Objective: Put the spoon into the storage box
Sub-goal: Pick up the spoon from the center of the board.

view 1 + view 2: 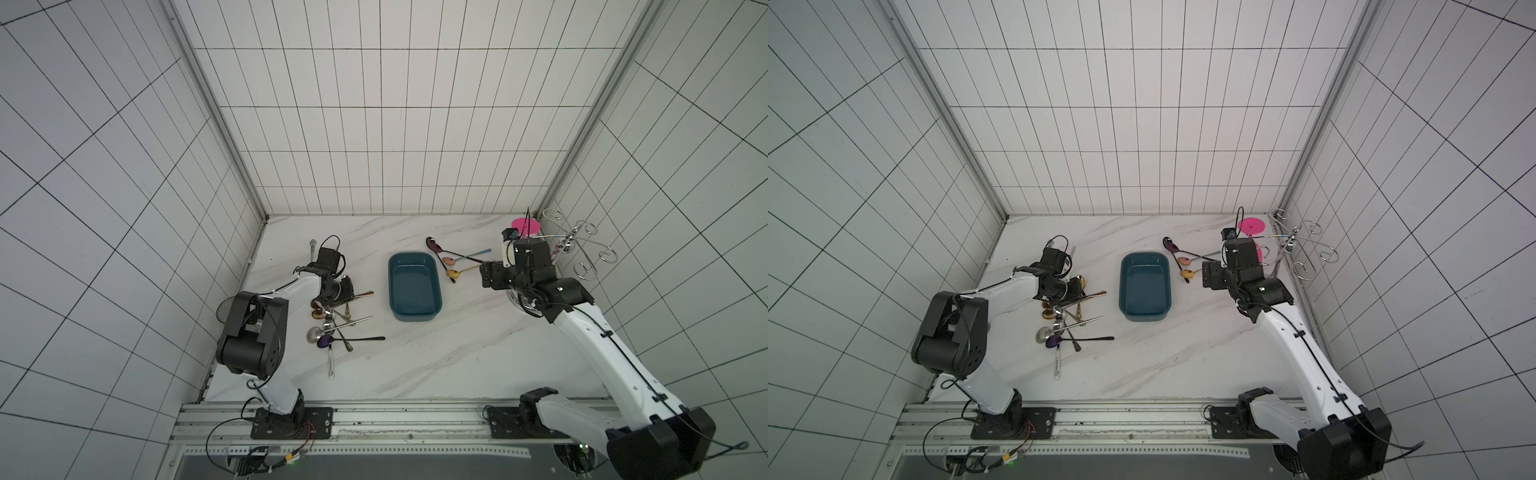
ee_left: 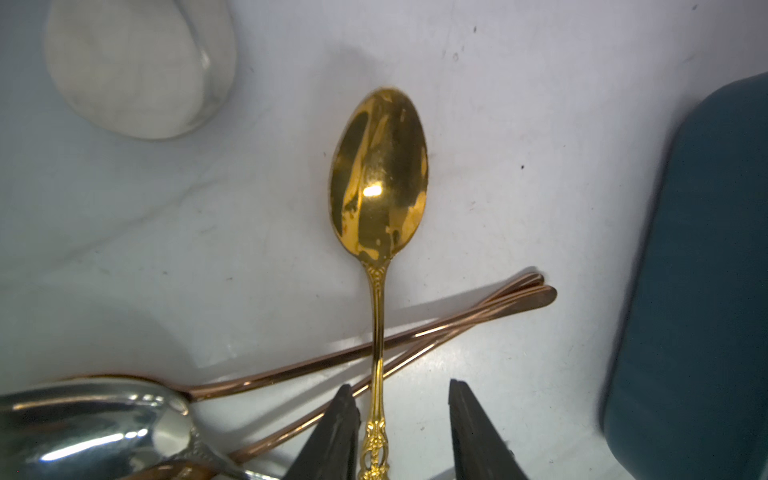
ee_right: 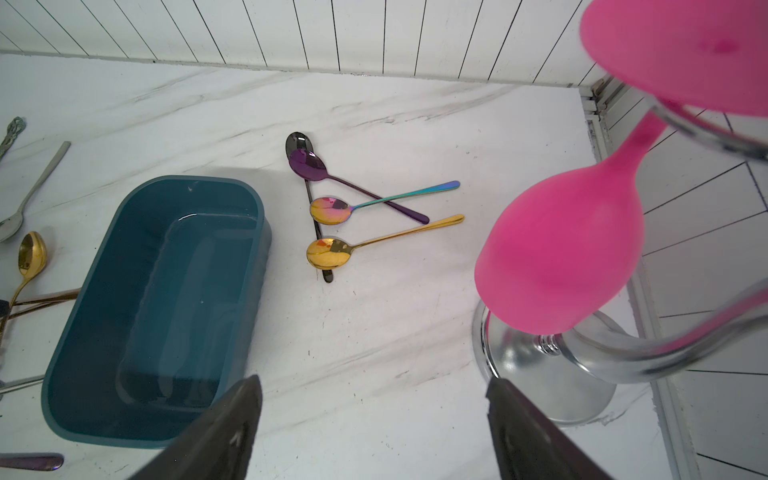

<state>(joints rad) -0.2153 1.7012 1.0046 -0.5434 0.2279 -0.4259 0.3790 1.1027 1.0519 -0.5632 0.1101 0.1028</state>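
A gold spoon (image 2: 379, 174) with an ornate handle lies on the marble table, its handle crossing two copper spoons (image 2: 457, 320). My left gripper (image 2: 401, 386) is down over that handle with its jaws astride it. One finger (image 2: 340, 419) is just short of the handle; the other stands farther from it. The dark teal storage box (image 1: 413, 291) (image 1: 1145, 291) sits mid-table with nothing in it, just to the right of the left gripper (image 1: 343, 293). My right gripper (image 3: 372, 380) hovers wide open above bare table, between the box (image 3: 166, 291) and a chrome rack.
Several spoons lie heaped in front of the left gripper (image 1: 332, 332). A second cluster, with purple (image 3: 309, 166), rainbow (image 3: 332, 210) and gold (image 3: 328, 253) spoons, lies right of the box. A pink goblet (image 3: 561, 249) hangs upside down on the chrome rack (image 1: 582, 249) by the right wall.
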